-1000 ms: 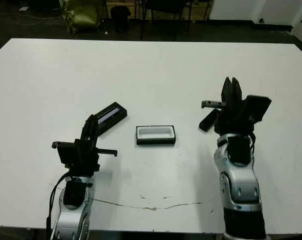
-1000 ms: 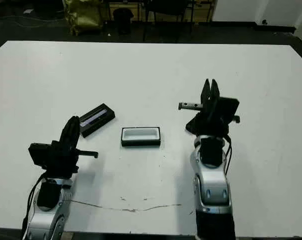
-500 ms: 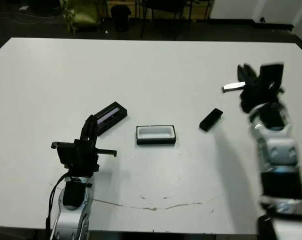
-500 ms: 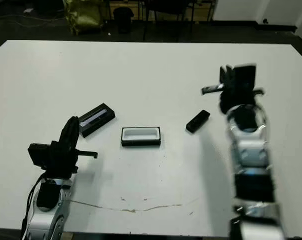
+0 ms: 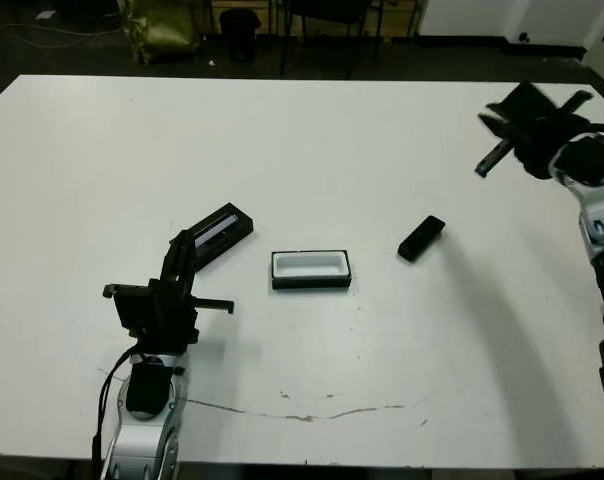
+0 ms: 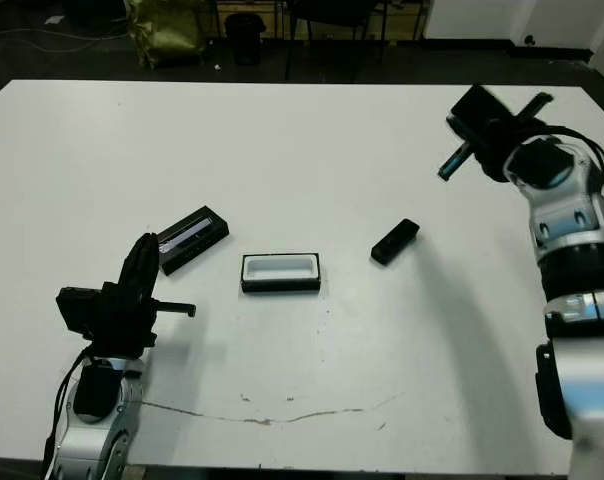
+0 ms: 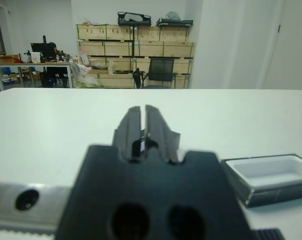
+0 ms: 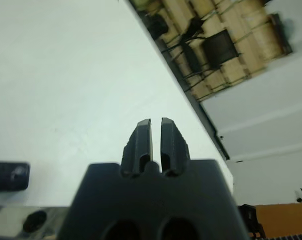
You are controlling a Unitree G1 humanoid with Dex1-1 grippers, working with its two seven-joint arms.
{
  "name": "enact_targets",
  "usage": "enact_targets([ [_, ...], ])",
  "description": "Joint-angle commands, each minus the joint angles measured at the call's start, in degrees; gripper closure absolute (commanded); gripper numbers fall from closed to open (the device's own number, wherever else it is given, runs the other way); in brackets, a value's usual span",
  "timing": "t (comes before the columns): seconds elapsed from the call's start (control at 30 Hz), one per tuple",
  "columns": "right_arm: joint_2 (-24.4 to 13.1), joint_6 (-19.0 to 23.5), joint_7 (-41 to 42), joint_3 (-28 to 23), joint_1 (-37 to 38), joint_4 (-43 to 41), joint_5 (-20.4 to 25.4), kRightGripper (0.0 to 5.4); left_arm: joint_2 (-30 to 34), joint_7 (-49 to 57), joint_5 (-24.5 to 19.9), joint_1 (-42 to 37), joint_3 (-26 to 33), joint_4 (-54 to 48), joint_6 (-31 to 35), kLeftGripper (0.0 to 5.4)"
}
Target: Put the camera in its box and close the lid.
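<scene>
Camera [image 5: 421, 238] lies flat on the white table [image 5: 312, 140], right of the box [image 5: 311, 270] and apart from it; box sits open mid-table, white lining up, with the lid [image 5: 222, 229] just to its left, window strip up. Left gripper [image 7: 143, 131] is low near the lid, fingers nearly closed, holding nothing. Right gripper [image 8: 155, 140] is raised over the table's far right part, well away from the camera, fingers likewise nearly closed and empty.
</scene>
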Motion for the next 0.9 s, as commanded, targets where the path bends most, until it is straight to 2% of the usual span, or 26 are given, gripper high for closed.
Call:
enact_targets([
  [0.03, 0.7, -1.9, 1.8, 1.8, -2.5, 4.4, -1.7, 5.40, 0.4, 0.0, 0.0, 0.6, 0.2, 0.7, 0.3, 5.39],
  [0.5, 5.7, -2.5, 1.0, 6.8, -4.9, 10.0, -6.3, 5.40, 0.4, -0.4, -0.8, 0.8, 0.3, 1.6, -0.8, 5.39],
  [0.73, 6.1, -8.1, 3.6, 9.3, -4.5, 12.4, -8.1, 5.40, 0.3, -0.3, -0.7, 1.0, 0.2, 1.7, -0.7, 5.39],
  [0.9, 7.4, -4.7, 5.1, 9.6, -4.7, 14.1, -8.5, 5.40, 0.4, 0.0, -0.2, 1.0, 0.2, 1.9, -0.6, 5.39],
])
